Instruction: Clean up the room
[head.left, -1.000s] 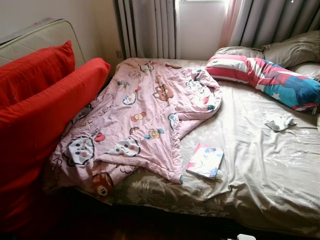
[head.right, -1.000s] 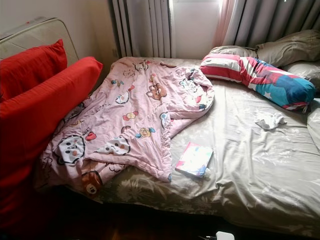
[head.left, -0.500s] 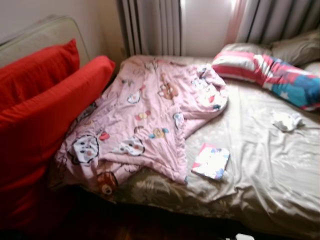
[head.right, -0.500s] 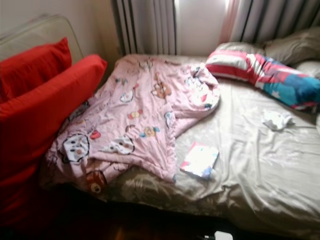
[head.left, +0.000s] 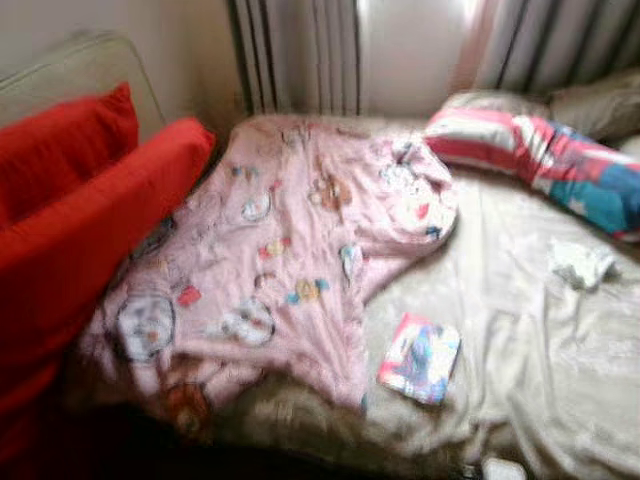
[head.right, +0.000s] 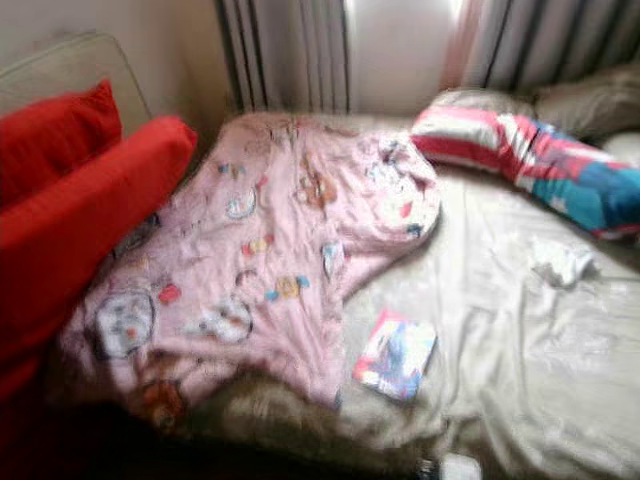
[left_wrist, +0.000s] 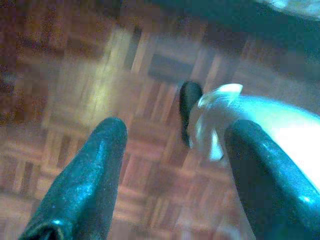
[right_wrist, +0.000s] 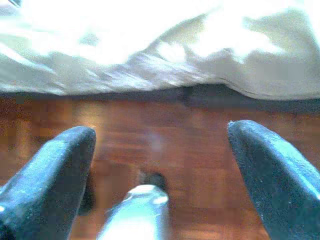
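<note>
Room, untidied: bed viewed from its foot, near to far. Nearest me, both arms hung low over the parquet floor (left_wrist: 75, 100). The left gripper (left_wrist: 172, 165) had its two black fingers spread wide with nothing between them; the right gripper (right_wrist: 160, 160) was equally wide open and empty, aimed at the floor below the hanging edge of the bedsheet (right_wrist: 150, 60).

On the near part of the bed (head.left: 520, 340) lay a small colourful booklet (head.left: 419, 357), flat on the beige sheet, just beside the lower corner of the pink cartoon quilt (head.left: 270, 260). The quilt sprawled unfolded across the left half of the mattress, its near end drooping over the bed's edge. Two red cushions (head.left: 80, 220) leaned at the left, against the quilt's side. Further back, a crumpled white cloth (head.left: 580, 262) sat on the sheet at the right, well apart from the booklet. Beyond it lay a striped red, white and blue pillow (head.left: 540, 165), then a grey pillow (head.left: 595, 100) and curtains (head.left: 300, 55) at the window.

I judged the task barely begun: the quilt was unfolded, and the booklet and the cloth were loose on the bed. All of that remained to do.

The views were blurred; I could read no writing, not even on the booklet cover.
</note>
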